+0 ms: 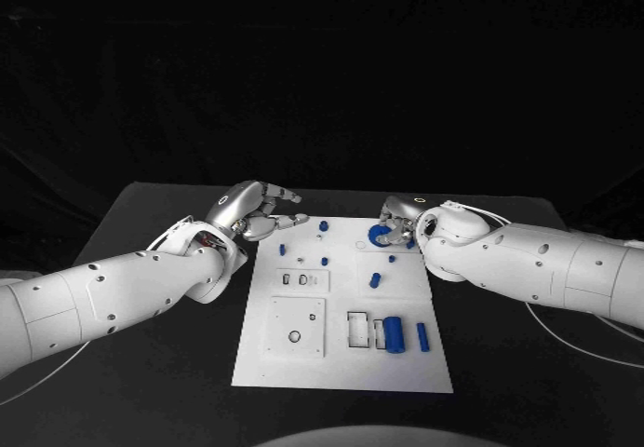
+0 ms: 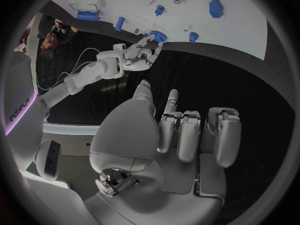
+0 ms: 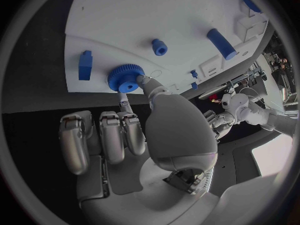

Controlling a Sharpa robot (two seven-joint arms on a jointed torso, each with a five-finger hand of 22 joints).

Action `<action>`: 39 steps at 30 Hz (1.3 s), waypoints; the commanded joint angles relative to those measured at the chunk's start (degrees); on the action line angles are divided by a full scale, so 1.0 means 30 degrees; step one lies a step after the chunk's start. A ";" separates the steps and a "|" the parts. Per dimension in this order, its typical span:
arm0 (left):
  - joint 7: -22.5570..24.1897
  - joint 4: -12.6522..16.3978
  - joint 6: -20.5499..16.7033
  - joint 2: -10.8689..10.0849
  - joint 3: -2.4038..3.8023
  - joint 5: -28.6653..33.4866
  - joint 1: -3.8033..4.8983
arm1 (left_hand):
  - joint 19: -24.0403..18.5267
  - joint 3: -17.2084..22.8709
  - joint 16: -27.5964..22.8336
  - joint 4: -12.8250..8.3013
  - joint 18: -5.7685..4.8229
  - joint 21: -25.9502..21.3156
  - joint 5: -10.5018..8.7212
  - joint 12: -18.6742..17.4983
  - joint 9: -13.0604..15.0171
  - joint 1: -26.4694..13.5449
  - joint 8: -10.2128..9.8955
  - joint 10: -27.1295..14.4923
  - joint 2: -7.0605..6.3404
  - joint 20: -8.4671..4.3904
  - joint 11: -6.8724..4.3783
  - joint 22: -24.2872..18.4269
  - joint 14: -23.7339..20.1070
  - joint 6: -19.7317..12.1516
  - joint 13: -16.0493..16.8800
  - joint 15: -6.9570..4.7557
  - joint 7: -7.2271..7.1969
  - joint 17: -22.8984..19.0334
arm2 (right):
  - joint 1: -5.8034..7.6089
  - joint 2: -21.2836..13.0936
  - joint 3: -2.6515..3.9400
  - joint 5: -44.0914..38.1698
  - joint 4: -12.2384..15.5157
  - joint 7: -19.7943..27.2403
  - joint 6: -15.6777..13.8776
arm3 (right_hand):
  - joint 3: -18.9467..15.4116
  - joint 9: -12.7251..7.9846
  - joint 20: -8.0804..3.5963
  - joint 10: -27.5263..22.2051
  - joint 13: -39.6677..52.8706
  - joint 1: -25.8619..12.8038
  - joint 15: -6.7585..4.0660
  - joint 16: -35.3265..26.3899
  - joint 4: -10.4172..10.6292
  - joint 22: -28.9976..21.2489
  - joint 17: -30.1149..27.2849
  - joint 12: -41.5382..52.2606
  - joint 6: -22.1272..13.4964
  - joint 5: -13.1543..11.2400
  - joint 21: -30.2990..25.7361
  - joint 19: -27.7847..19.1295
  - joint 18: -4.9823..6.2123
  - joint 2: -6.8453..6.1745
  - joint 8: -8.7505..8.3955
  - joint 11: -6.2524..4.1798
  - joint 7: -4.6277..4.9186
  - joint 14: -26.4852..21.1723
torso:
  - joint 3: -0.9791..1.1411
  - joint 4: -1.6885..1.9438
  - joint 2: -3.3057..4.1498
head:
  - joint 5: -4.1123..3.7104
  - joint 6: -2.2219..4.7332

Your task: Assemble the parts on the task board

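Observation:
The white task board [image 1: 269,358] lies mid-table. A blue toothed gear [image 1: 382,235] sits at its far edge, and my right hand [image 1: 403,222] pinches it between thumb and a finger; in the right wrist view the fingertips [image 3: 146,80] press the gear [image 3: 124,78] while the other fingers are curled. My left hand [image 1: 255,212] hovers off the board's far left corner, fingers curled in, holding nothing [image 2: 181,135]. The left wrist view shows the right hand [image 2: 139,55] at the gear [image 2: 156,35].
Small blue pegs [image 1: 324,224] [image 1: 282,249] [image 1: 376,278] stand on the board's far half. A thick blue cylinder [image 1: 394,332] and a thinner one [image 1: 422,337] lie near its right front, beside an empty slot [image 1: 358,329]. A square plate [image 1: 297,326] sits at its left front.

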 commanded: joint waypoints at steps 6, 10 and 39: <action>0.0130 0.0072 0.0011 0.0000 0.0017 -0.0132 0.0015 | 0.2042 -0.0124 0.0049 -0.0003 -0.0141 0.0047 -0.0057 0.0049 -0.0029 0.0026 -0.0092 0.2018 0.0156 0.0121 0.0155 0.5032 0.2056 -0.0088 0.5031 0.0132 0.0046 0.5030 | 0.0080 -0.0142 0.0088 0.1303 0.0600 0.0988 -0.1840 | 0.0087 0.0417 -0.0174 0.1965 0.5019 0.0024 -0.0136 0.0078 -0.0043 0.5033 0.5019 0.0075 0.0915 0.0034 0.0085 0.1999 -0.0129 -0.0050 0.0194 -0.0146 -0.0743 0.2051 | -0.0013 0.0008 0.0002 | -0.0005 0.0021; 0.0134 0.0060 0.0012 0.0005 0.0017 -0.0134 0.0015 | 0.2042 -0.0124 0.0049 -0.0003 -0.0141 0.0047 -0.0057 0.0049 -0.0029 0.0026 -0.0092 0.2018 0.0156 0.0121 0.0155 0.5032 0.2056 -0.0088 0.5031 0.0132 0.0046 0.5030 | 0.0185 -0.0130 0.0129 0.1426 0.0858 0.1153 -0.2092 | 0.0079 0.0417 -0.0179 0.1965 0.5019 -0.0020 -0.0139 0.0078 -0.0039 0.5033 0.5019 0.0075 0.0919 -0.0009 0.0085 0.1999 -0.0129 -0.0076 0.0174 -0.0141 -0.0736 0.2051 | -0.0006 0.0000 0.0008 | -0.0005 0.0016; 0.0179 -0.0069 -0.0023 0.0128 0.0024 -0.0139 0.0021 | 0.2042 -0.0140 0.0049 -0.0003 -0.0141 0.0047 -0.0058 0.0049 -0.0028 0.0024 -0.0086 0.2018 0.0179 0.0122 0.0154 0.5032 0.2056 -0.0078 0.5031 0.0132 0.0044 0.5030 | 0.0485 0.2701 0.0221 0.1514 0.0232 0.1981 -0.1210 | 0.0154 0.0375 -0.0190 0.1965 0.5019 -0.0180 -0.0128 0.0078 -0.0019 0.5033 0.5019 0.0075 0.0800 -0.0212 0.0085 0.1999 -0.0129 -0.0053 -0.0040 -0.0099 -0.0673 0.2051 | -0.0011 0.0024 0.0017 | -0.0032 0.0049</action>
